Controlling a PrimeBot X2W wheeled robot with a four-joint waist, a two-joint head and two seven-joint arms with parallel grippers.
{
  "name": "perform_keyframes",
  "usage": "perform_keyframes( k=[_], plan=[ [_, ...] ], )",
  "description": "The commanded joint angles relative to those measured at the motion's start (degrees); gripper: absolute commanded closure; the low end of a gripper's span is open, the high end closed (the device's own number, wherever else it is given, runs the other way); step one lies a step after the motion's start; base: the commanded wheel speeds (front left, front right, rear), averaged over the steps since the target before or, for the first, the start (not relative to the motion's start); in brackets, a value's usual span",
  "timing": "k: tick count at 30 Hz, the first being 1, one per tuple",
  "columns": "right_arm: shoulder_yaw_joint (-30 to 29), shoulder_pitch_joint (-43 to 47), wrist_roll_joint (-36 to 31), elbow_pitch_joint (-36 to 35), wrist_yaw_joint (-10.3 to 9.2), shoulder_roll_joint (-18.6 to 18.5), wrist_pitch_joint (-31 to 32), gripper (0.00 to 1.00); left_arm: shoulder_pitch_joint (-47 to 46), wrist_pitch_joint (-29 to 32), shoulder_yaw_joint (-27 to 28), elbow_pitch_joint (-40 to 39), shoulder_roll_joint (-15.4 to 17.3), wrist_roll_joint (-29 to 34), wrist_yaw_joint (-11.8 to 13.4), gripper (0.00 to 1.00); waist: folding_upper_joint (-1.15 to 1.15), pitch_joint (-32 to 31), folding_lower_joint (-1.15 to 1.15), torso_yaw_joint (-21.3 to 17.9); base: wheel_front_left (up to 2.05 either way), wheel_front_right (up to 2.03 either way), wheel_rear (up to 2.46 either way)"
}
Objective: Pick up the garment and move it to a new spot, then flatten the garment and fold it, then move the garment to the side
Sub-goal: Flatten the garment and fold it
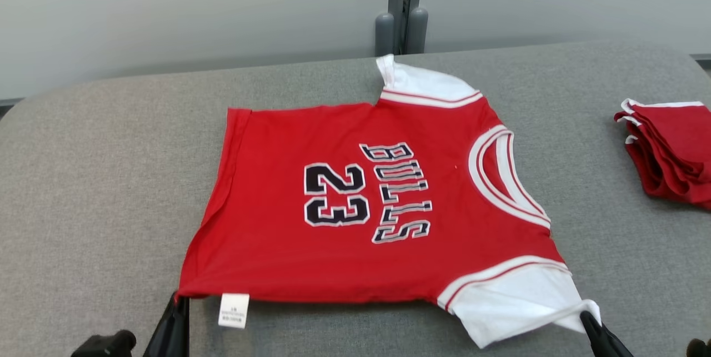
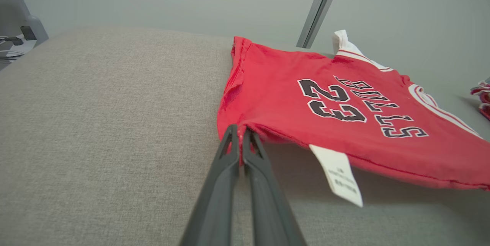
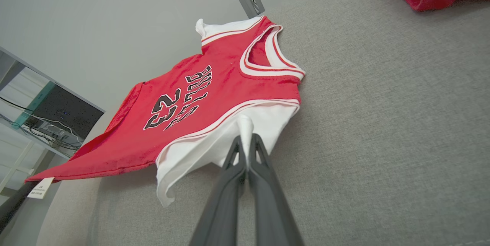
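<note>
Jersey spread print-up on grey table, long axis left-right, near edge lifted and lying straight ahead of both fingertips: left gripper clamped tight on hem corner, right gripper clamped tight on white sleeve.

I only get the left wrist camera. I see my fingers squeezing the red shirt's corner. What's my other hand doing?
Observer: The right gripper is shut on the tip of the shirt's near white sleeve.
Operator: There's a red bit way off at the edge. What's that?
Observer: A pile of folded red garments with white trim. It lies on the grey table, on the robot's right side, apart from the shirt.
</note>
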Motion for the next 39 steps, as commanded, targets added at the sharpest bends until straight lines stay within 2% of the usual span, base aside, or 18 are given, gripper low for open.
perform_keyframes(
  k=[1, 6, 10, 18, 25, 39],
  plan=[
    [-0.65, 0.99, -0.62, -1.13, 0.03, 0.03, 1.09, 1.0, 1.18, 0.67, 0.18, -1.77, 0.04, 0.16, 0.88, 1.0, 0.0, -0.78, 0.0, -0.21, 0.0, 0.0, 0.0],
    [-3.55, 3.85, -2.17, -5.48, 0.03, 0.81, 5.76, 1.0, 7.61, 4.75, -0.71, -10.53, -0.75, 0.69, 4.38, 1.0, 0.0, -1.65, 0.0, 0.27, 0.0, 0.0, 0.0],
    [-4.25, 2.82, -2.42, -5.94, 0.03, 1.05, 7.38, 1.0, 8.44, 6.94, -1.86, -12.66, -0.42, 1.12, 4.89, 1.0, 0.0, -1.29, 0.0, 1.05, 0.0, 0.0, 0.0],
    [-3.5, -4.27, -1.16, -0.37, 0.03, 1.05, 5.75, 1.0, 3.9, 12.03, -2.87, -10.14, 1.33, -1.41, 2.26, 1.0, 0.0, 2.04, 0.0, 1.65, 0.0, 0.0, 0.0],
    [-1.64, -14.39, -4.73, 7.04, 0.03, 0.01, 1.62, 1.0, -2.19, 17.83, -2.28, -8.27, 4.5, -3.98, -0.45, 1.0, 0.0, 6.51, 0.0, 2.08, 0.0, 0.0, 0.0],
    [4.21, -31.16, -4.81, 22.16, 0.03, -5.84, -8.75, 1.0, -13.19, 18.23, -1.63, -2.53, 6.11, -5.06, -2.92, 1.0, 0.0, 13.5, 0.0, 2.36, 0.0, 0.0, 0.0]
  ],
)
